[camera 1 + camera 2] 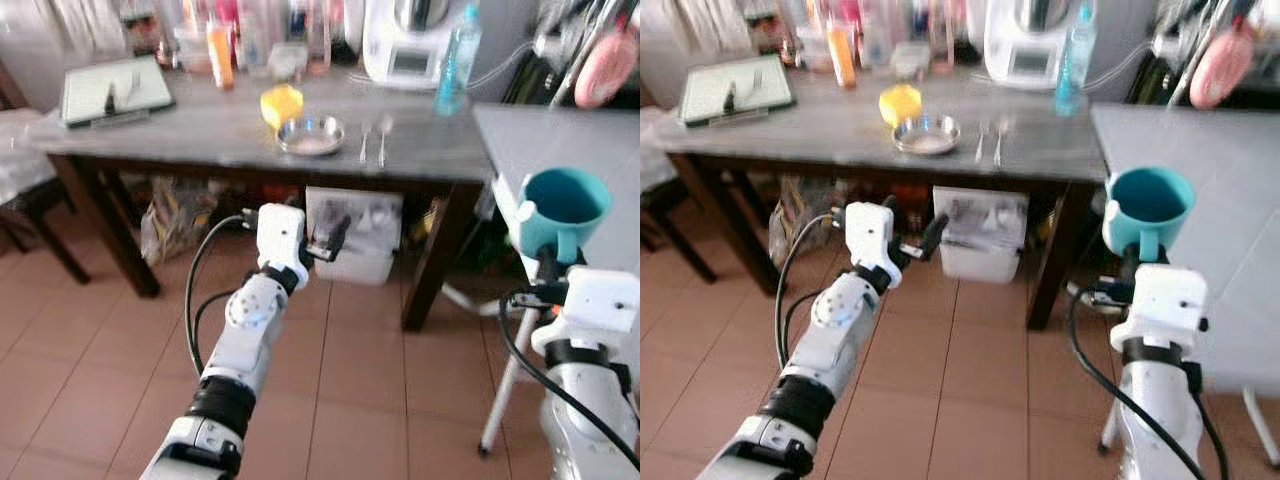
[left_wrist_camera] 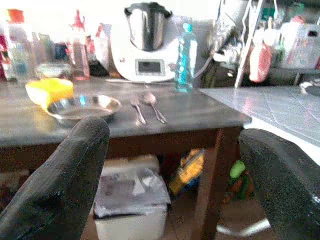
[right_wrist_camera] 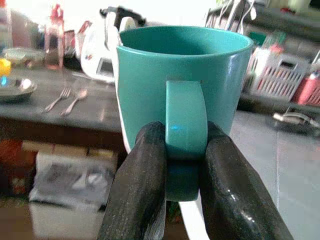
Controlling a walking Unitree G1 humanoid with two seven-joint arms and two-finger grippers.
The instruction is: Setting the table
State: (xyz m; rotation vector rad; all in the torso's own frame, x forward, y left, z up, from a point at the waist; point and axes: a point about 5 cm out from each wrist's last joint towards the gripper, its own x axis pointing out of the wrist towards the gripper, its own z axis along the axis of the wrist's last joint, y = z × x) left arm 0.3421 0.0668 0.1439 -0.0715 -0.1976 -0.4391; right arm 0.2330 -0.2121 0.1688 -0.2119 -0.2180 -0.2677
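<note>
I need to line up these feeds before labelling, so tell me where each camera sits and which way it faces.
Left eye view: head, facing forward and down at the grey table; left gripper open.
Right eye view: same head, same scene; right gripper holds the teal ceramic mug.
Left wrist view: between its fingers toward the round steel bowl.
Right wrist view: along fingers clamping the mug's handle.
All share the table.

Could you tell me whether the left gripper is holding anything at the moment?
No, the left gripper is open and empty in front of the table, while the right gripper clamps the teal mug by its handle.
</note>
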